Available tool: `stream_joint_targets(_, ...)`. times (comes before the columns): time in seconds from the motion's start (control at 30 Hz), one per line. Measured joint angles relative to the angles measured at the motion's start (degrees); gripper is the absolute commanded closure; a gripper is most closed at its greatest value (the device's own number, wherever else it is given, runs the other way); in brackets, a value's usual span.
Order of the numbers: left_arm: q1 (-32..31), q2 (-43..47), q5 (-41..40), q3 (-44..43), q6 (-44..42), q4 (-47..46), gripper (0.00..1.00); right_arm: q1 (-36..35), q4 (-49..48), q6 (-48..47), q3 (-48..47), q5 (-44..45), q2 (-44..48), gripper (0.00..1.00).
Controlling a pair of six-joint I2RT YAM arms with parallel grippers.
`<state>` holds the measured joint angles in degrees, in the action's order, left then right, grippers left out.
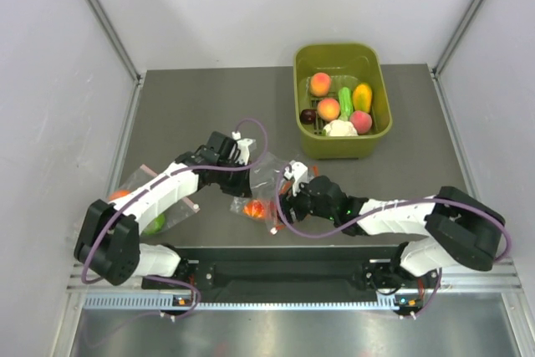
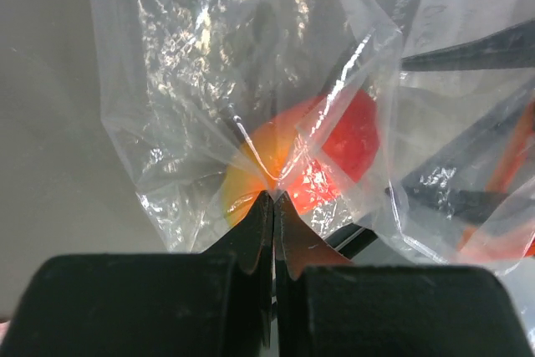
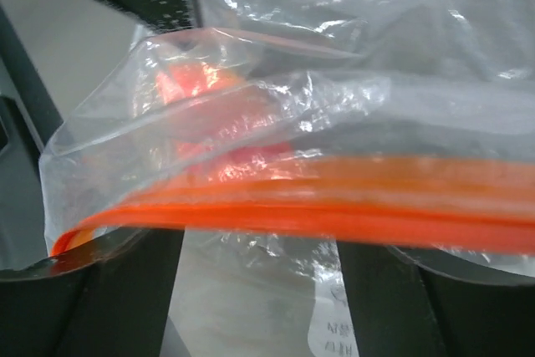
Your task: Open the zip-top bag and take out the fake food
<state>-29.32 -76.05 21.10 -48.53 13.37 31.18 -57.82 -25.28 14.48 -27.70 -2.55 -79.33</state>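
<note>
The zip-top bag hangs between my two grippers near the table's front middle. My left gripper is shut on a pinch of its clear plastic. Through the plastic I see a yellow-orange piece and a glossy red piece; from above they show as a red-orange lump. My right gripper is at the bag's mouth, fingers wide apart. The orange-red zip strip lies across them, hiding the tips.
A green bin at the back right holds three peaches, a dark plum, a white cauliflower, a green piece and a yellow piece. A second clear bag with a pink strip lies under my left arm.
</note>
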Motion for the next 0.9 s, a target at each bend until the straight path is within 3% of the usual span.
stream_joint_targets(0.4,-0.04,-3.26,2.73,0.00,-0.48,-0.42,1.00,-0.96,-9.46,-2.69,0.28,-5.79,-9.35,0.18)
stream_joint_targets(0.53,-0.04,-3.26,4.15,0.00,-0.72,-0.70,1.00,-2.14,-11.37,-2.75,0.28,-7.02,-12.52,0.19)
stream_joint_targets(0.67,-0.07,-3.26,5.14,0.00,-0.92,-0.83,1.00,-2.71,-14.64,-2.34,0.31,-7.76,-14.45,0.39)
stream_joint_targets(0.7,-0.09,-3.26,5.22,0.00,-0.94,-0.87,1.00,-2.78,-15.37,-2.32,0.37,-7.76,-14.62,0.50)
stream_joint_targets(0.77,-0.11,-3.26,5.27,0.00,-1.05,-1.07,1.00,-2.84,-17.94,-1.81,1.27,-7.67,-14.60,0.61)
stream_joint_targets(0.8,-0.11,-3.26,5.25,0.00,-1.05,-1.16,1.00,-2.86,-18.75,-1.64,1.92,-7.58,-14.38,0.71)
stream_joint_targets(0.9,-0.15,-3.30,4.87,0.00,-1.07,-1.14,1.00,-3.04,-19.67,-1.11,4.28,-6.73,-12.15,0.83)
